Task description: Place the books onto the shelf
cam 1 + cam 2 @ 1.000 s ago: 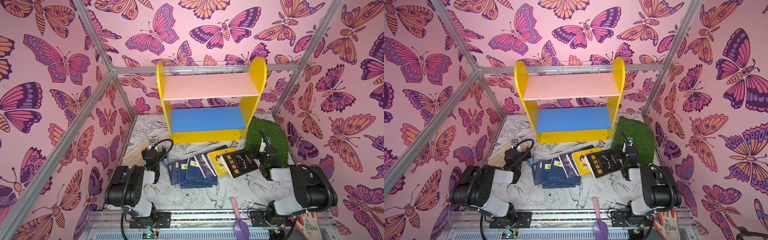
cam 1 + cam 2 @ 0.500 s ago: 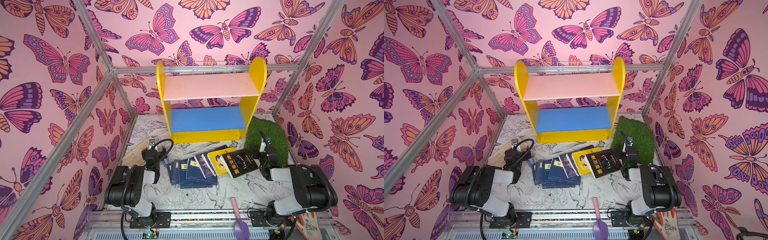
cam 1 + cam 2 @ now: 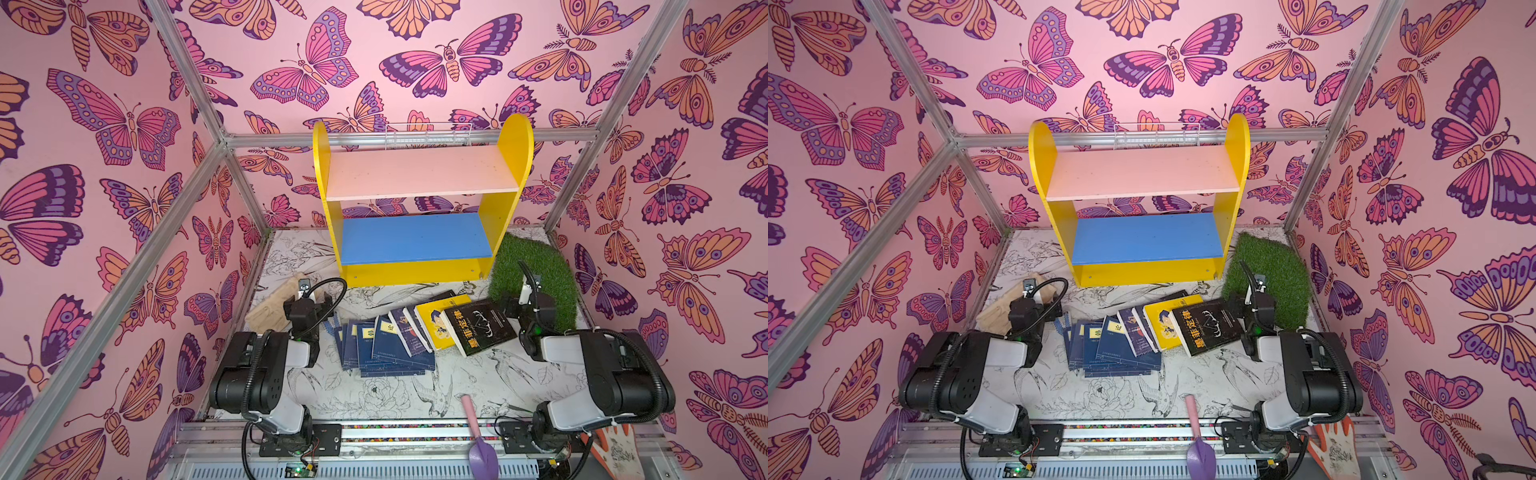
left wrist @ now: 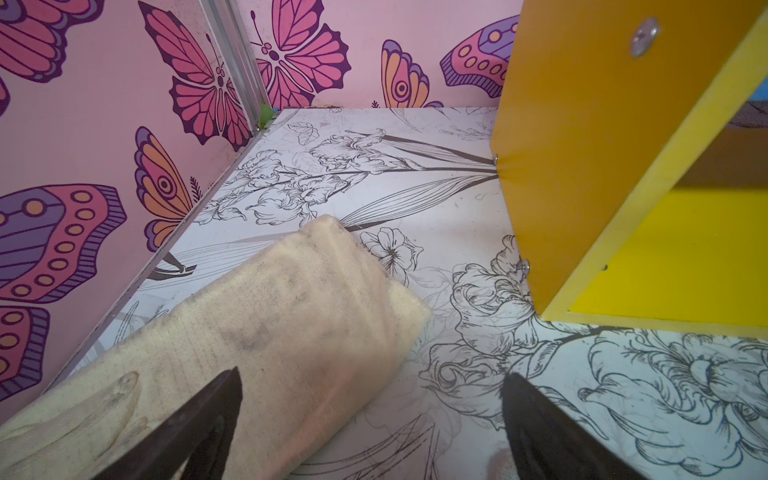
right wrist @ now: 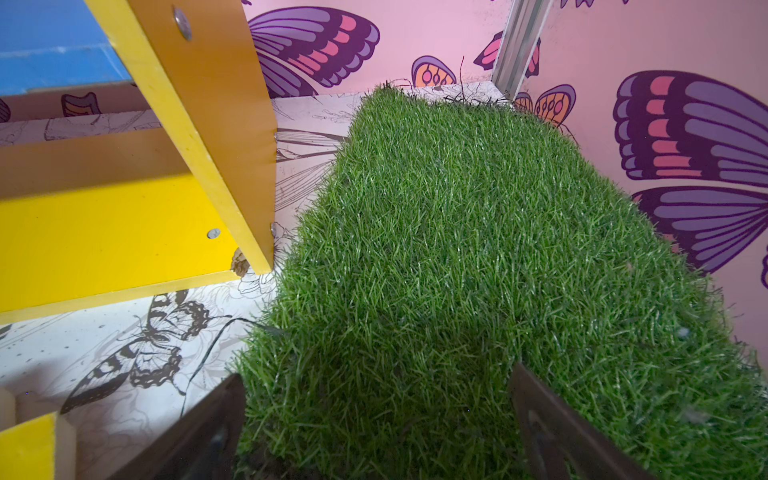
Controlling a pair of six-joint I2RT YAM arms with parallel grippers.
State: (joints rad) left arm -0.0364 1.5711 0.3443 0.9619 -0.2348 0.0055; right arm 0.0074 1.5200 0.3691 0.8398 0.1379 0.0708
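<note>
Roughly ten books [image 3: 386, 345] lie fanned flat on the tabletop [image 3: 374, 399] just in front of the shelf [image 3: 415, 272], none on either of its boards yet, so I judge the task to be at its very start, before the first pick. Both the left gripper [image 4: 372, 376] and the right gripper [image 5: 376, 374] have their jaws spread wide and hold nothing, one off each front corner of the shelf. The next move likely calls for the right gripper to swing toward the black book [image 3: 482, 326], the nearest one, and work a finger under its thin edge.
</note>
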